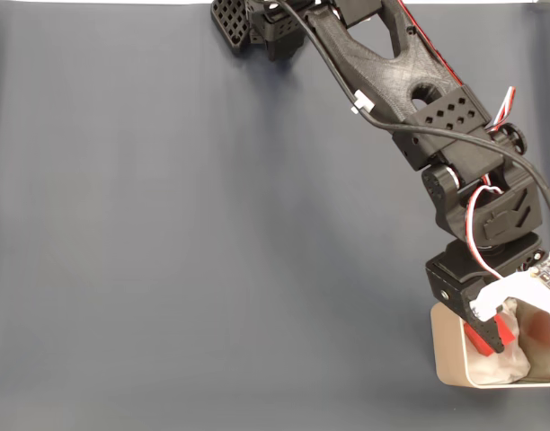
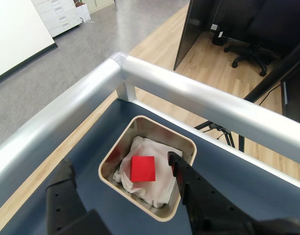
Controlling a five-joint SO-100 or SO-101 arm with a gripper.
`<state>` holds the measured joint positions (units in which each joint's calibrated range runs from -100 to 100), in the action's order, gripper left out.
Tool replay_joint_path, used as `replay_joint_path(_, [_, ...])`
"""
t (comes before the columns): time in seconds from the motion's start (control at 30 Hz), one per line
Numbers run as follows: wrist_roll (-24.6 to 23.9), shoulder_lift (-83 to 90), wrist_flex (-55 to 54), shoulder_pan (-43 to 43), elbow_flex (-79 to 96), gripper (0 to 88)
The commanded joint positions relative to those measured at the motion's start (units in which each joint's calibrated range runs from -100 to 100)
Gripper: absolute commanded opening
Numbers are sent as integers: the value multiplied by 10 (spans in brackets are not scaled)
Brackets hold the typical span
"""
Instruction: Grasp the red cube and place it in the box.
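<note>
My claw (image 2: pixel 120 166) hangs spread wide over the box (image 2: pixel 187 147), gripping nothing; in the wrist view one finger (image 2: pixel 189 183) reaches in from the lower right above the box's right wall, the other (image 2: pixel 64 188) sits at the lower left, outside the box's left wall. Between and just beyond my fingertips the cube (image 2: pixel 143 168) lies free on the crumpled white paper (image 2: pixel 157 188) lining the box, touching neither finger. In the fixed view my claw (image 1: pixel 492 334) covers the box's (image 1: pixel 450 355) upper left part, with red showing beside the fingers. Around the box spreads the dark blue table (image 2: pixel 248 178). Past it runs a silver rail (image 2: pixel 199 95), then wooden floor (image 2: pixel 204 56).
</note>
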<state>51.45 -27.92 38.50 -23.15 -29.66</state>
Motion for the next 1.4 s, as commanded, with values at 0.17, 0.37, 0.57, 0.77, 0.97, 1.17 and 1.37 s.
replay_joint_path(0.17, [11,11,0,-3,-29,468])
replay_joint_path(0.37, [13,11,-1,-2,-29,474])
replay_joint_path(0.57, [12,12,-4,-2,-29,474])
replay_joint_path(0.77, [13,11,-4,-3,-29,474])
replay_joint_path(0.97, [13,11,-6,-3,-30,468])
replay_joint_path(1.17, [10,11,-7,-4,-33,441])
replay_joint_path(1.37, [2,24,-8,-3,-35,208])
